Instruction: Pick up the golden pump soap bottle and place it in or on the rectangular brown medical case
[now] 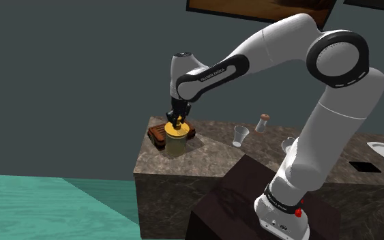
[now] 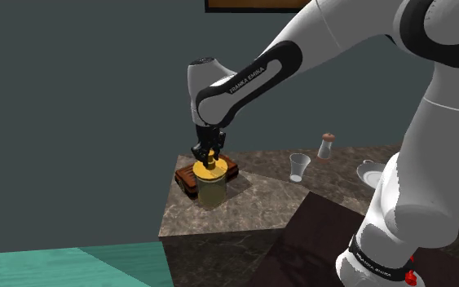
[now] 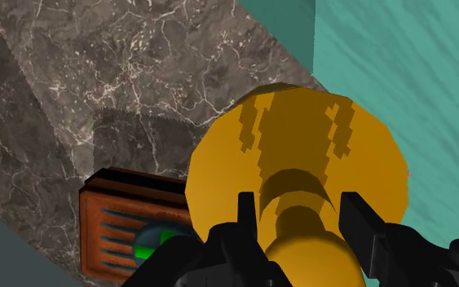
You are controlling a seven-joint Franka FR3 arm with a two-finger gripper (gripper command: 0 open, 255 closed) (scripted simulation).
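Shoulder view: the all-black 2-finger gripper [image 1: 177, 120] comes straight down on the golden pump soap bottle [image 1: 176, 143], which stands upright at the corner of the dark marble counter [image 1: 252, 160].
Second exterior view: the bottle stands just beside the rectangular brown ribbed case [image 2: 188, 177], so the carry looks short.
Wrist view: the fingers [image 3: 358, 224] clasp the pump neck, the narrowest hold.

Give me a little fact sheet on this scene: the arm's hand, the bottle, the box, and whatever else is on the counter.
Hand: black two-finger gripper, shut on the bottle's pump neck
Bottle: golden pump soap bottle, upright, near the counter's corner
Case: rectangular brown ribbed case, lying flat, close beside the bottle
Surface: dark marble counter
Others: clear cup, brown-capped shaker, farther along the counter
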